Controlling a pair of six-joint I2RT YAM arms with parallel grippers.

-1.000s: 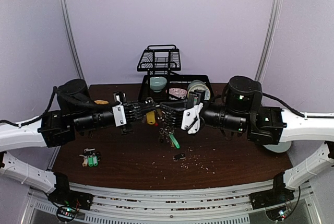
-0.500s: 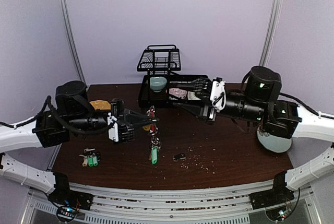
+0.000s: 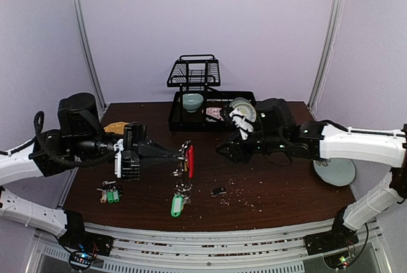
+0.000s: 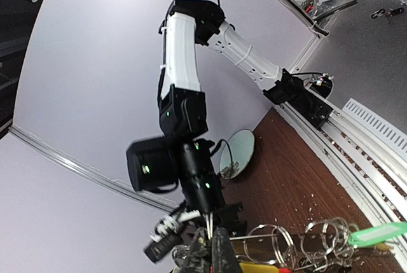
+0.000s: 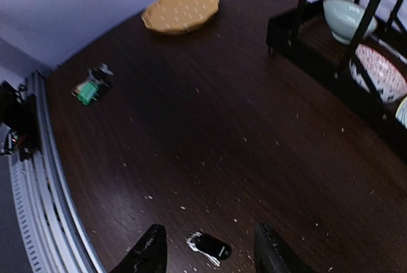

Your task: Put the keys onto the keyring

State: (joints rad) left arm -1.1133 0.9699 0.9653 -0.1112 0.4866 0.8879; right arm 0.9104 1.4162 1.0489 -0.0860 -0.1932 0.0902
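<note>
My left gripper (image 3: 173, 156) is shut on the wire of the keyring (image 3: 189, 160), a chain of small metal rings with red and yellow pieces, held above the table at centre left. Silver keys and a green tag (image 3: 177, 206) hang from it. In the left wrist view my gripper (image 4: 213, 247) pinches the wire beside the metal rings (image 4: 283, 244) and the green tag (image 4: 378, 233). My right gripper (image 3: 222, 152) is open and empty, above a loose dark-tagged key (image 3: 219, 191). In the right wrist view that key (image 5: 213, 246) lies between the spread fingers of the gripper (image 5: 210, 230). More keys with green tags (image 3: 109, 194) lie at the front left and show in the right wrist view (image 5: 89, 88).
A black dish rack (image 3: 202, 98) with a bowl (image 5: 346, 18) and plates stands at the back centre. A yellow plate (image 3: 118, 126) lies at the back left and a pale plate (image 3: 335, 172) at the right. Crumbs are scattered near the dark key.
The two grippers, together at the ring a second ago, have parted. My left arm drew back left with the keyring. My right arm swung out, then lowered open over the dark-tagged key.
</note>
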